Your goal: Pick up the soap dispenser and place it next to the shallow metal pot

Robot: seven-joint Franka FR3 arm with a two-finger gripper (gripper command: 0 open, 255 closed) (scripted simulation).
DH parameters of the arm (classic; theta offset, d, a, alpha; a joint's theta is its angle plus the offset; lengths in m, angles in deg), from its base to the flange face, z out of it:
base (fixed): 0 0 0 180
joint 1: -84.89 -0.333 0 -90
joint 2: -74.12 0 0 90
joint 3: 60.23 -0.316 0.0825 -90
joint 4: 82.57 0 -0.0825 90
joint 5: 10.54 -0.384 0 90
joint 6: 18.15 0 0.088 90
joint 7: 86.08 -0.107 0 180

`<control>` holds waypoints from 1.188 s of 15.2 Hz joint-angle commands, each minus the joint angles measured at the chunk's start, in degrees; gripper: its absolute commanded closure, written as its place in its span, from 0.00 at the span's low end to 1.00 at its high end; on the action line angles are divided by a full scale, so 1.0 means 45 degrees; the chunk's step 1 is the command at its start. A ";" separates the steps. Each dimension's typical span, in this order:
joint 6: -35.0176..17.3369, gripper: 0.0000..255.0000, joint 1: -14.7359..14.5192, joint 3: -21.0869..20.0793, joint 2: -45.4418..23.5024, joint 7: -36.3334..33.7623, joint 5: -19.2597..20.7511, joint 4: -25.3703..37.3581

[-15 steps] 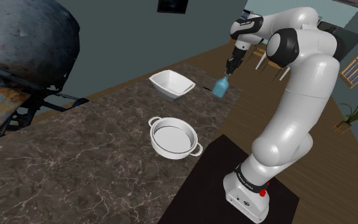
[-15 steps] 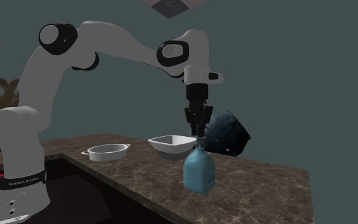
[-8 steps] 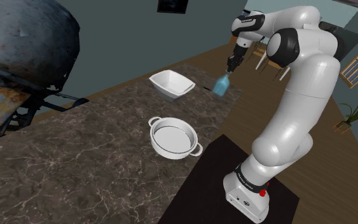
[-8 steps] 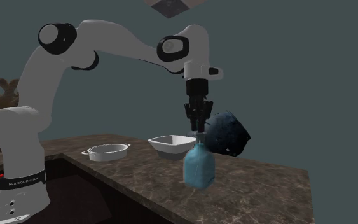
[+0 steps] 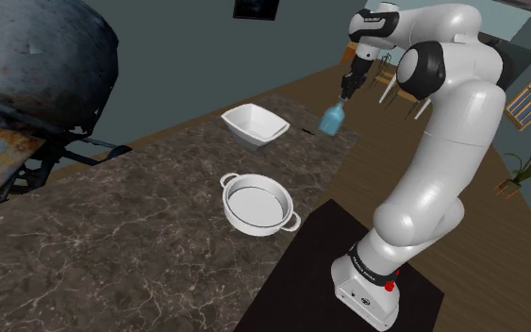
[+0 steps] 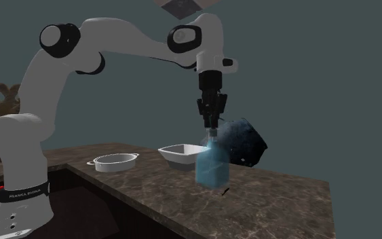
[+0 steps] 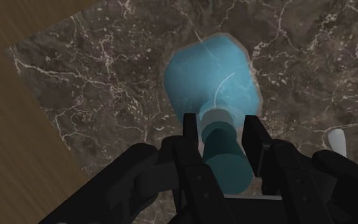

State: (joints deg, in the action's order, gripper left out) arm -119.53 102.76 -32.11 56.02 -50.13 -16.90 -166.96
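Both my fingers (image 7: 190, 137) are clenched on the pump neck of the blue soap dispenser (image 7: 212, 79). It hangs under my gripper (image 6: 212, 127), just above the dark marble counter (image 5: 112, 245). Reading the shoulder view from the left, the round two-handled pot (image 5: 257, 205) sits near the centre of the frame. The white square bowl (image 5: 254, 124) stands above it. The soap dispenser is in the upper right, over the counter's far corner, near the bowl and well apart from the pot.
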 commanded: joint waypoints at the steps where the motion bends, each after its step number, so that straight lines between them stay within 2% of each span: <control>1: 0.0402 1.00 0.0055 0.0018 -0.0022 0.0026 -0.0009 0.0428; 11: 0.2141 1.00 0.0318 0.0053 -0.0333 0.0086 -0.0145 0.2463; 18: 0.2234 1.00 -0.1486 -0.0444 0.1989 -0.1981 0.1031 0.0440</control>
State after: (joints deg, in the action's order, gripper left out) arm -109.73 97.16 -33.61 63.96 -57.46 -12.83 -164.31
